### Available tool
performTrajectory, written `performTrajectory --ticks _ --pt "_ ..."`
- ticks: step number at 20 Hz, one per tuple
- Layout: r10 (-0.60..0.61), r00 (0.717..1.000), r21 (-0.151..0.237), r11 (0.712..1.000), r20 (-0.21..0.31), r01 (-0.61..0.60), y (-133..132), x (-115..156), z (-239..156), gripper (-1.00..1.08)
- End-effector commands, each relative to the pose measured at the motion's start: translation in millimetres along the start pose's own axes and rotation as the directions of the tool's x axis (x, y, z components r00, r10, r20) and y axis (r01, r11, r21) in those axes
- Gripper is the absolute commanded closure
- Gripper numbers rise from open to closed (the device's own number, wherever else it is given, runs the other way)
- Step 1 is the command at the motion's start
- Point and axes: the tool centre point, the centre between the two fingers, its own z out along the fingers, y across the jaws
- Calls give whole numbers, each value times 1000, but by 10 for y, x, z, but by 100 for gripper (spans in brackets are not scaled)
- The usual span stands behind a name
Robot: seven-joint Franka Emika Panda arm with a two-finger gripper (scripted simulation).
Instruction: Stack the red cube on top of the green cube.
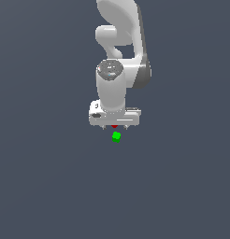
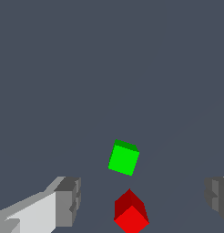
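Note:
The green cube (image 1: 116,137) lies on the grey floor just in front of the white gripper (image 1: 115,127) in the exterior view. The red cube (image 1: 114,126) shows only as a sliver under the gripper body, mostly hidden by it. In the wrist view the red cube (image 2: 130,213) lies between the two spread fingers (image 2: 68,201), with clear gaps on both sides, and the green cube (image 2: 124,158) lies a short way beyond it, apart from it. The gripper (image 2: 143,202) is open and holds nothing.
The white arm (image 1: 119,56) rises behind the gripper in the exterior view. The plain dark grey floor (image 1: 51,177) spreads all around; no other objects show.

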Motion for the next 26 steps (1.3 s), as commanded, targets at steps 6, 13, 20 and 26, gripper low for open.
performTrajectory --ticks 6,13,20,26 --pt "-21 1000 -2 1000 -1 21 -12 -35 25 -92" --pt "-120 993 -10 993 -3 120 -60 -203 141 -92" --pt "-291 957 -24 956 -5 291 -99 -508 349 -92" --pt "-458 889 -39 888 -5 457 -77 -820 566 -92"
